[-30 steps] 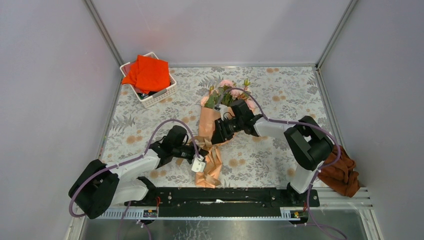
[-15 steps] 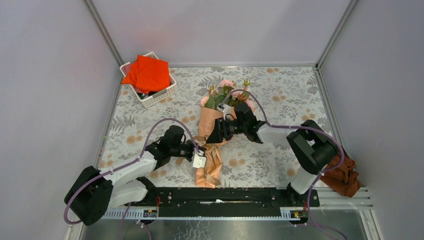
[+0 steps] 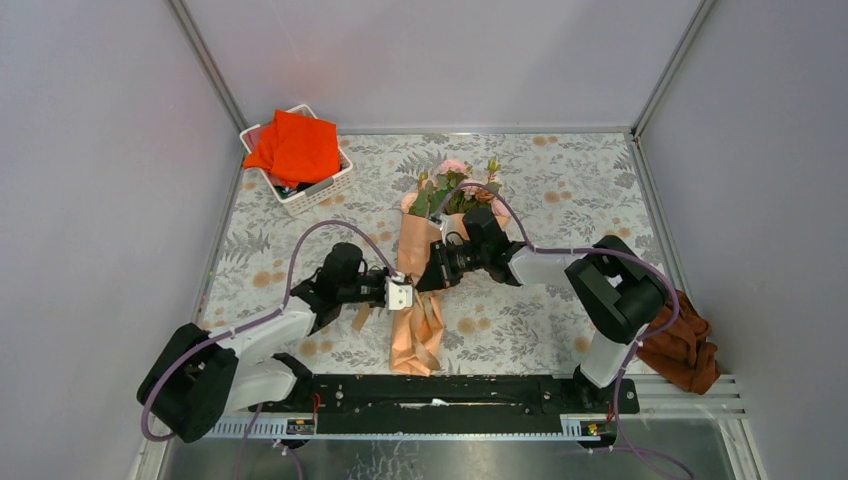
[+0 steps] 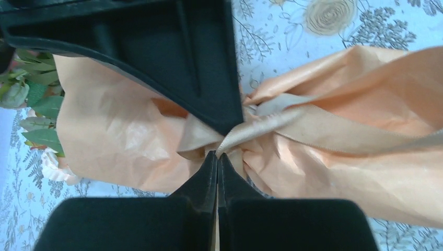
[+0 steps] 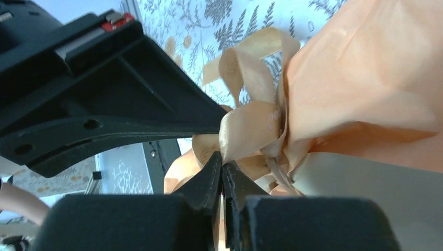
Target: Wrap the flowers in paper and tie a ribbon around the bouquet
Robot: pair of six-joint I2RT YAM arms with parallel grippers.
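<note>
The bouquet lies along the middle of the table, its pink flowers [image 3: 452,167] and green leaves [image 4: 31,99] at the far end. The peach-orange paper [image 3: 415,330] is gathered at a narrow waist. There the tan ribbon [image 4: 313,125] is wound around the paper, with a loop [image 5: 251,130] sticking out. My left gripper [image 4: 217,155] comes in from the left and is shut on a ribbon strand at the waist. My right gripper [image 5: 223,164] comes in from the right, shut on the ribbon loop. The two grippers nearly touch, left [image 3: 398,292] and right [image 3: 430,275].
A white basket [image 3: 318,196] holding an orange-red cloth [image 3: 296,150] stands at the far left corner. A rust-brown cloth [image 3: 682,350] lies over the near right edge. The black base rail [image 3: 450,392] runs along the near edge.
My left gripper has moved away from the near edge up to the bouquet's waist. My right gripper has shut on the ribbon loop, staying at the waist.
</note>
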